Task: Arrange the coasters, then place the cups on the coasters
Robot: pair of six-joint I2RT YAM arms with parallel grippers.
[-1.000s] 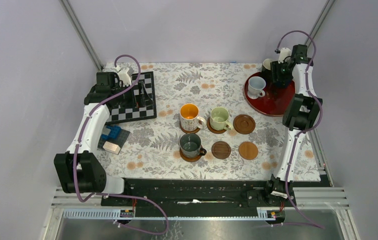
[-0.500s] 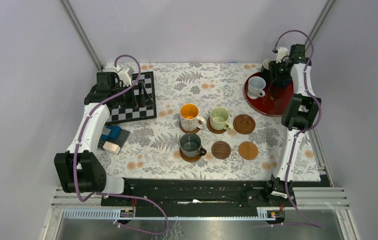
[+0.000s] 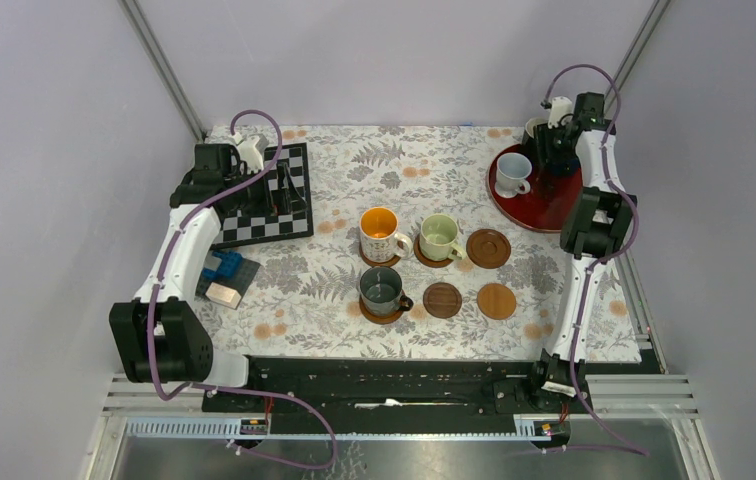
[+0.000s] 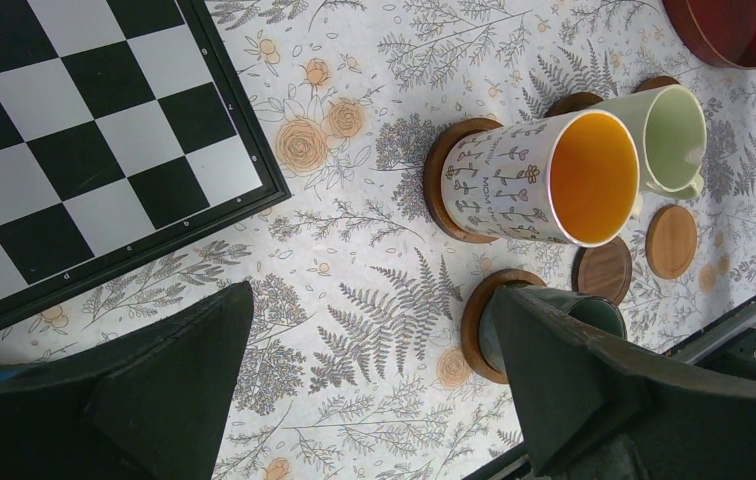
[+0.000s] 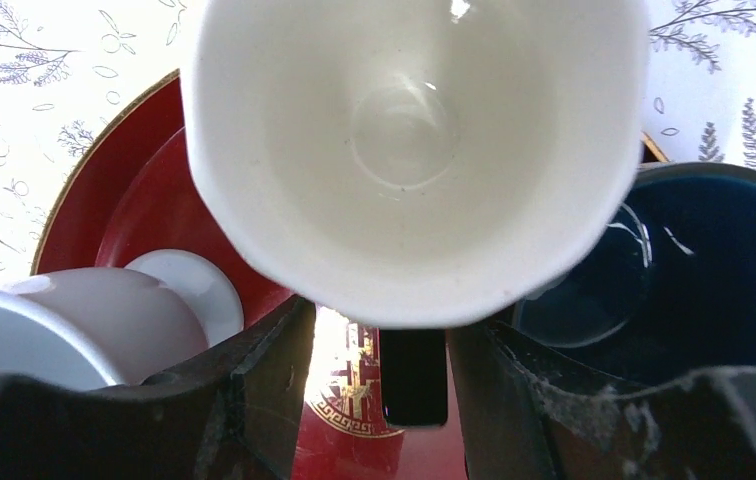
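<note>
Your right gripper (image 3: 552, 145) has reached the red tray's (image 3: 554, 205) far rim for cup four.
Top: it hangs at the black cup (image 3: 533, 128) there. Left wrist: left gripper (image 4: 369, 300) gapes empty, well off that tray. Right wrist: jaws straddle the cup's handle (image 5: 412, 375); clamped or not, you cannot tell.

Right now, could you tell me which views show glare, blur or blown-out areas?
Top view: even light, sharp, little glare. Left wrist: cloth and mugs crisp, fingers dark. Right wrist: cream cup fills the frame, glint at its rim, cloth washed out.
</note>
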